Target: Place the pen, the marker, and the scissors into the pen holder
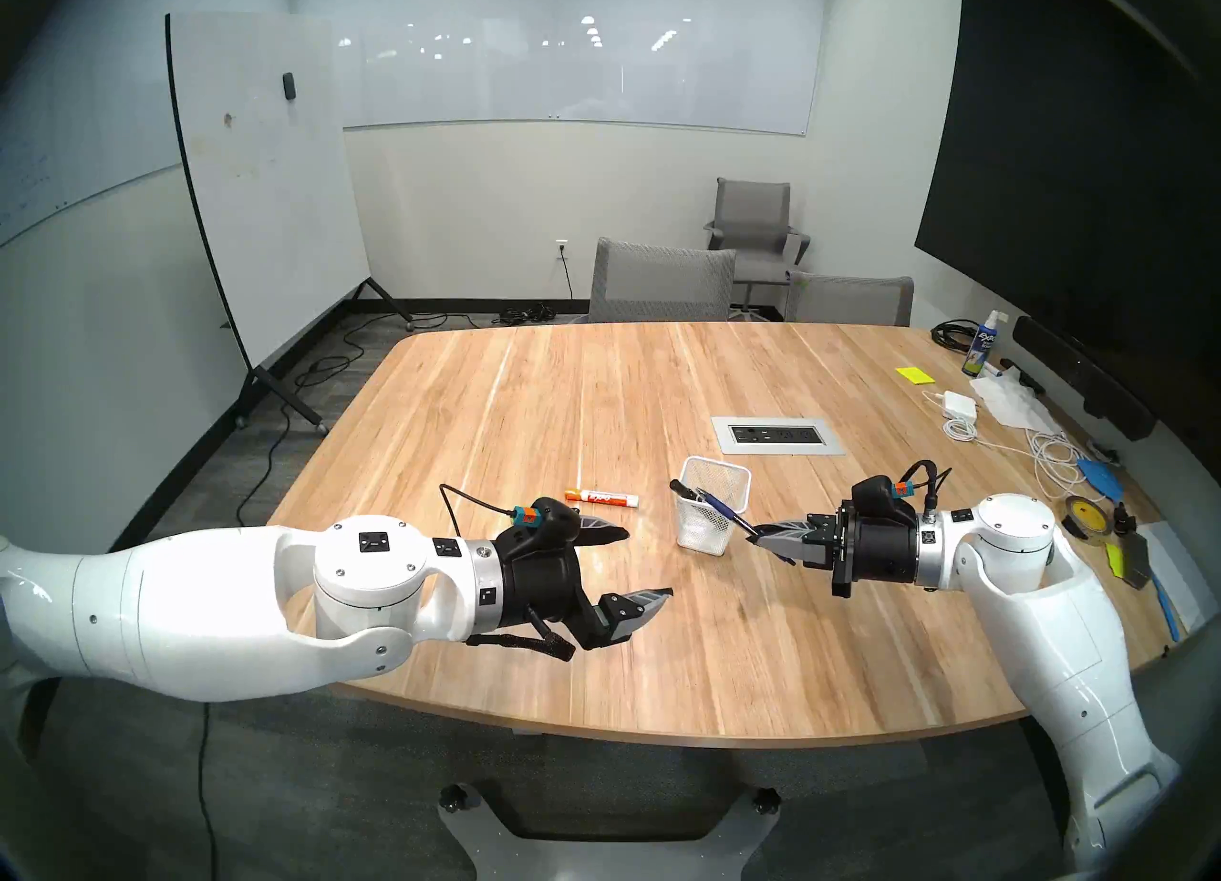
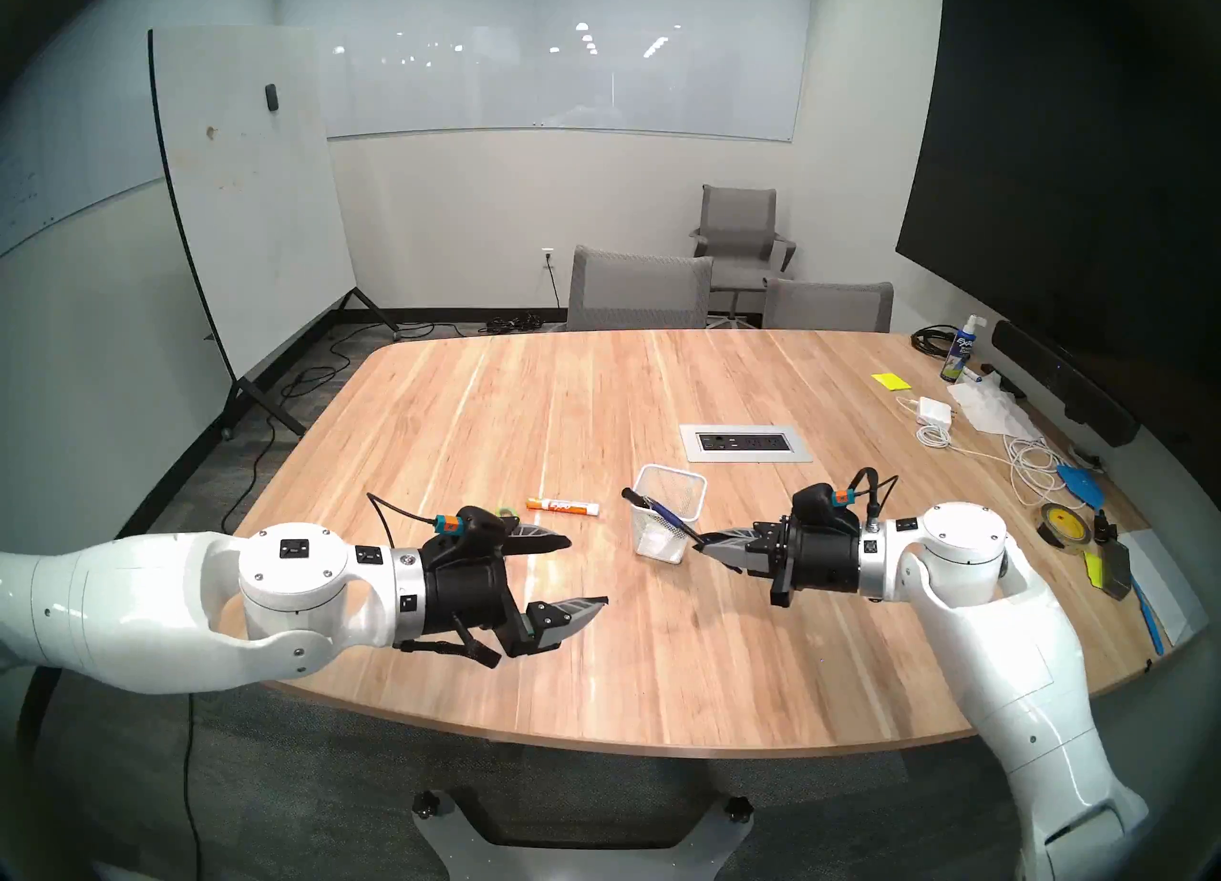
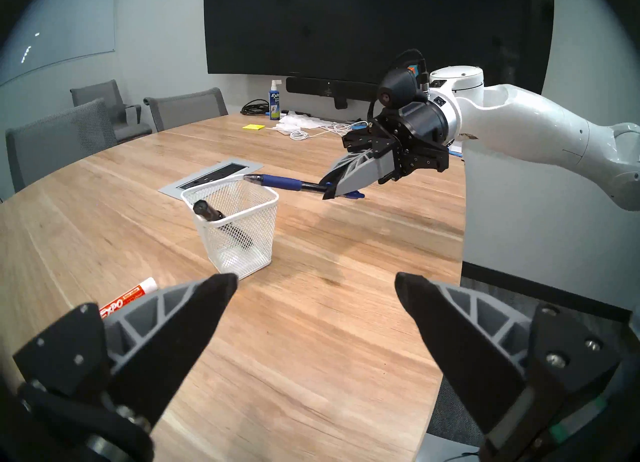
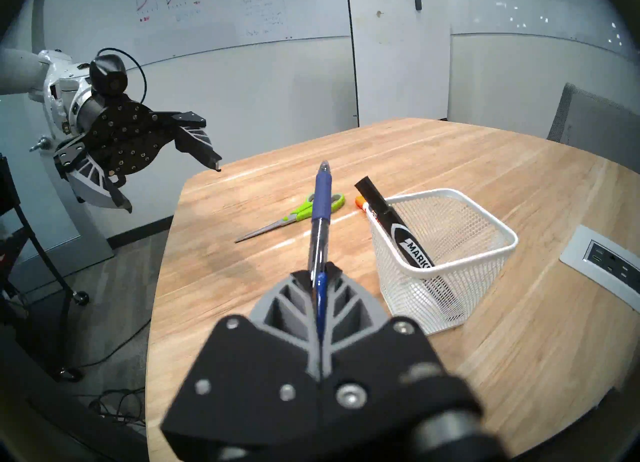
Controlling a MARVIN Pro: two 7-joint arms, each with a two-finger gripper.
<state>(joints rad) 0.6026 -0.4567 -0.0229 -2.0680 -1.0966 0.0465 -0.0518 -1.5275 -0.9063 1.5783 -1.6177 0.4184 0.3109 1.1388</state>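
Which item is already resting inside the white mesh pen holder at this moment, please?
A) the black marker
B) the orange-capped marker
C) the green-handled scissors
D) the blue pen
A: the black marker leans inside the pen holder, while the pen is clamped in the right gripper, and the scissors and the orange-capped marker lie on the table.

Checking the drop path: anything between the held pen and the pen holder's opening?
Nothing visible. The right pincer holds the pen level beside the pen holder; the black marker inside leans in one corner, the rest open.
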